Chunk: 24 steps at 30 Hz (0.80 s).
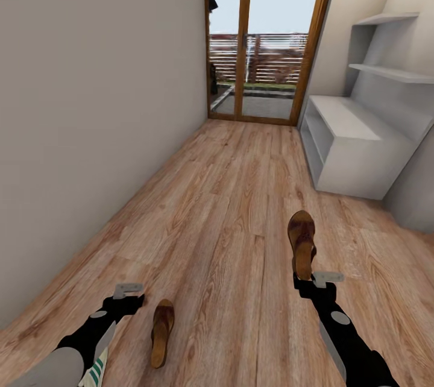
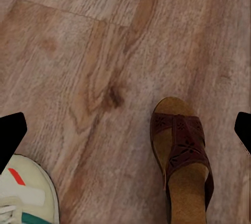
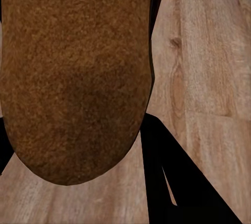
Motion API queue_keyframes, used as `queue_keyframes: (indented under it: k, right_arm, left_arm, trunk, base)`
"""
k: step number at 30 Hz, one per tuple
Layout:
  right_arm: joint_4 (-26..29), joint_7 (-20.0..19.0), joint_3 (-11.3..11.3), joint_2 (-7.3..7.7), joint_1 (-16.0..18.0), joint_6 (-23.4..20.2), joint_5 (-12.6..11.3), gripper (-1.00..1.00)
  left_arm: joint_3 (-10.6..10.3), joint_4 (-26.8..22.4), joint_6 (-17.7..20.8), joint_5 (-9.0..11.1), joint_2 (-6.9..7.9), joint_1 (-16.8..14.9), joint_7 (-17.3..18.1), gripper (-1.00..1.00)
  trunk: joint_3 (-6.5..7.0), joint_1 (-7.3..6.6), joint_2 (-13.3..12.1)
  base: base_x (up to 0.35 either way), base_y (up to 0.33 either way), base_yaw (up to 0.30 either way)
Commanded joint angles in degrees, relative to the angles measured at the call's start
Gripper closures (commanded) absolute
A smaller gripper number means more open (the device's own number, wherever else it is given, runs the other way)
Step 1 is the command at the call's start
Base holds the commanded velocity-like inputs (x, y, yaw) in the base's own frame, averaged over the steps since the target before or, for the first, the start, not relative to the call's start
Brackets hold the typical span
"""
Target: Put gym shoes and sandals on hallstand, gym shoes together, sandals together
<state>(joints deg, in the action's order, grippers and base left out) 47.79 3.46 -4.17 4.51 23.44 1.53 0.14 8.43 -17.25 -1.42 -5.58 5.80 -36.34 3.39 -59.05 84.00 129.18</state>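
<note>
My right gripper (image 1: 305,281) is shut on the heel end of one dark brown sandal (image 1: 301,239), whose toe points away from me. That sandal's rough brown sole (image 3: 73,77) looms close in the right wrist view, beside a black finger (image 3: 167,182). The other sandal (image 1: 161,330) lies on the corridor floor (image 1: 229,206), just right of my open left gripper (image 1: 129,298). Under that gripper sit the same sandal (image 2: 183,161) and the toe of a white gym shoe (image 2: 23,198) with green and red marks. This gym shoe (image 1: 93,373) is partly hidden by my left arm. The white hallstand (image 1: 355,152) stands at the right wall.
A plain grey wall (image 1: 90,103) runs along the left side. A wood-framed glass door (image 1: 265,37) closes the far end of the corridor. Floating shelves (image 1: 392,73) hang above the hallstand. Open wood floor stretches between me and the rack.
</note>
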Motion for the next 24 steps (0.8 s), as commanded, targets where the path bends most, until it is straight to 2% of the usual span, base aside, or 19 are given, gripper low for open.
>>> queue_keyframes:
  k: [1,9,17,24]
  right_arm:
    - [-0.02,0.15,0.04,0.00,0.02,0.13,-0.20,1.00]
    - [0.22,0.16,0.04,0.04,0.02,0.10,-0.30,1.00]
    - [0.29,0.23,0.04,-0.02,0.02,0.06,-0.31,1.00]
    - [0.39,0.24,0.04,-0.15,0.02,0.04,-0.31,1.00]
  left_arm:
    - [0.48,0.03,-0.15,-0.59,-0.04,-0.04,0.35,-1.00]
    - [0.45,0.02,-0.41,-0.57,-0.10,0.00,0.38,-1.00]
    - [0.44,0.44,-4.89,-0.69,-0.16,0.04,0.47,-1.00]
    - [0.53,0.80,-5.78,-0.62,0.20,0.04,0.48,-1.00]
  trunk:
    - [-0.04,-0.01,0.02]
    - [-0.04,-0.01,0.02]
    - [-0.04,-0.01,0.02]
    - [-0.04,-0.01,0.02]
  base:
    - [0.000,0.000,-0.014]
    - [0.000,0.000,-0.177]
    - [0.000,0.000,-0.259]
    - [0.000,0.000,-0.080]
